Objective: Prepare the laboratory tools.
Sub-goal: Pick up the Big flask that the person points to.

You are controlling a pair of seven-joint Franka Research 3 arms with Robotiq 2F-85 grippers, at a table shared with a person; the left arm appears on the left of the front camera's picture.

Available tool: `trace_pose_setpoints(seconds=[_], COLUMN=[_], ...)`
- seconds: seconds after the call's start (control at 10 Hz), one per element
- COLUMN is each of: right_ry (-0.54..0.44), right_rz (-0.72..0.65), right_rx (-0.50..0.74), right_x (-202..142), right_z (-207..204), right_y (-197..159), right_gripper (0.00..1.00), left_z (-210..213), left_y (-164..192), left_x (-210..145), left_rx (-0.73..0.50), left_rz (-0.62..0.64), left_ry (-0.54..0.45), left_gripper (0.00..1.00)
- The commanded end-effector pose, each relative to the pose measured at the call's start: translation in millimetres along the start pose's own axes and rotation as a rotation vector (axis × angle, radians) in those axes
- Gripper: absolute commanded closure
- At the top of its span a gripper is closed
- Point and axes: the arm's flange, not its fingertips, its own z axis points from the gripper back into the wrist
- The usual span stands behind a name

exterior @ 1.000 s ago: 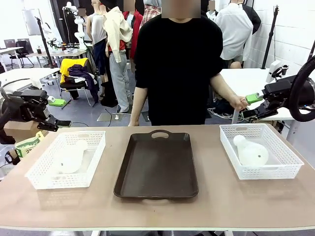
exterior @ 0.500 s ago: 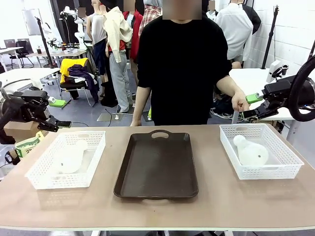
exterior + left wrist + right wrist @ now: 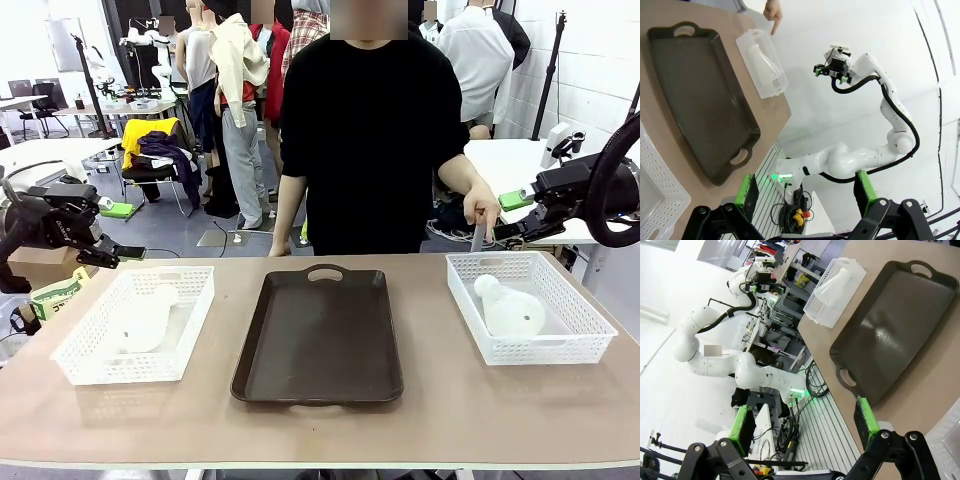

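Person's hand [image 3: 481,212] dropping nearer the right basket [image 3: 545,350] rim. Right gripper [image 3: 508,214] hovering just beside, wide open, empty; left gripper [image 3: 122,230] likewise. Right flask [image 3: 510,308] lying in that basket, left flask [image 3: 145,320] in left basket [image 3: 120,370]. Best imo: descend over neck w/ jaws centred.

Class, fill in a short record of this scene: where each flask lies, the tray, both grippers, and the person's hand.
Left flask: lying in left basket
Right flask: lying in right basket
Tray: between the baskets, nothing on it
Left gripper: open, holding nothing
Right gripper: open, holding nothing
Person's hand: pointing down at right basket
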Motion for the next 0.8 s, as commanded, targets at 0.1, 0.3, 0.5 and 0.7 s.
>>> trace_pose_setpoints(seconds=[0.1,0.3,0.5,0.7], right_ry=[0.000,0.046,0.137,0.311], right_rz=[0.004,-0.006,-0.061,-0.146], right_rx=[0.011,-0.083,-0.336,-0.576], right_x=[-1.2,4.7,26.4,64.0], right_z=[-0.3,-1.4,6.5,-5.3], right_y=[1.6,12.1,32.9,38.5], right_gripper=[0.00,0.00,0.00,0.00], left_z=[1.6,1.6,1.6,1.6], left_y=[-1.6,-1.6,-1.6,-1.6], left_x=[-0.1,-0.1,-0.1,-0.1], left_rx=[-0.006,-0.006,-0.006,-0.006], left_rz=[0.001,0.001,0.001,0.001], left_ry=[-0.005,-0.005,-0.005,-0.005], left_gripper=[0.00,0.00,0.00,0.00])
